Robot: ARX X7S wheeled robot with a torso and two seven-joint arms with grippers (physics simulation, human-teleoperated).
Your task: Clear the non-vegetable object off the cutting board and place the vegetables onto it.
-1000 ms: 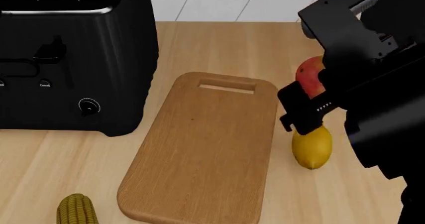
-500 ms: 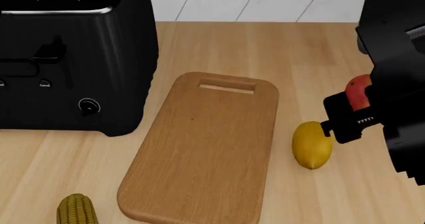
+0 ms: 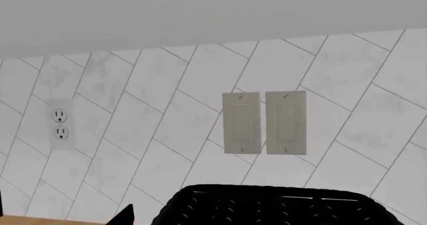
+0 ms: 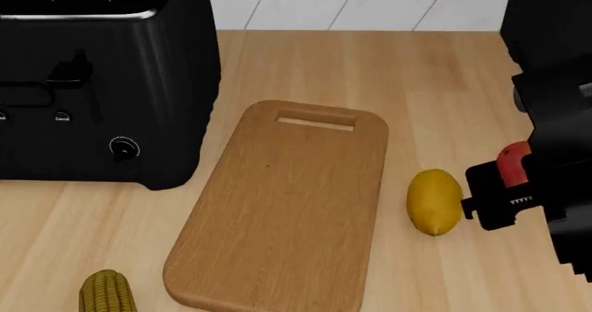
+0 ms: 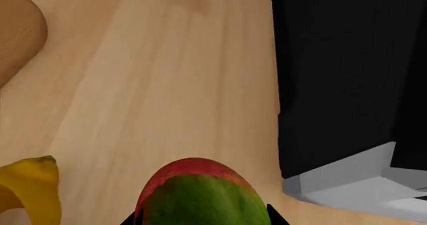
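1. Corn (image 4: 108,292) sits farthest from our right pincer, far to its left at the near edge of the wooden counter (image 4: 370,62), apart from the board.
2. Next we see the black toaster (image 4: 102,83), standing left of the board and well to the pincer's left.
3. Our cutting board (image 4: 287,208) lies bare between the toaster and the pincer, its slot handle at the far end.
4. We find the yellow oval (image 4: 434,201) on the counter just left of the pincer, off the board's right edge; the right wrist view shows its tip (image 5: 30,185) beside the held fruit.
5. Our right gripper (image 4: 504,191) is pinching the red-green fruit (image 5: 200,197), dark fingers on either side of it, clear of the board, to its right.
6. We cannot see our left gripper; its wrist camera shows only tiled wall (image 3: 167,110), an outlet (image 3: 60,124), two switch plates (image 3: 265,122) and the toaster's top (image 3: 267,205).
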